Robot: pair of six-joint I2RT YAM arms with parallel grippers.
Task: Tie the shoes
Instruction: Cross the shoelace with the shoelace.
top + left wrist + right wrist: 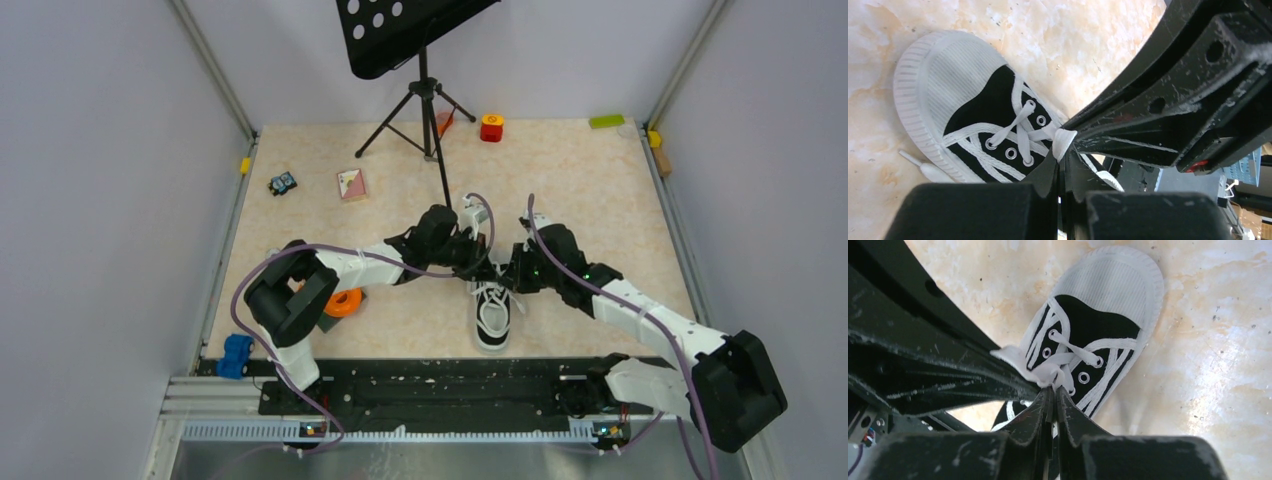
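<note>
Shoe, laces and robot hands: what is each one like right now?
shoe: upright on its sole, untied.
laces: no bow yet, pinched above the eyelets.
left gripper: jaws shut on the laces.
right gripper: jaws shut on the laces.
music stand: standing upright.

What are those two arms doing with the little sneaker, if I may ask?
Both arms are bent over the black-and-white sneaker on the table, working on its white laces. The left claw and the right claw each appear pinched shut on them, tips nearly touching. No bow shows yet.
</note>
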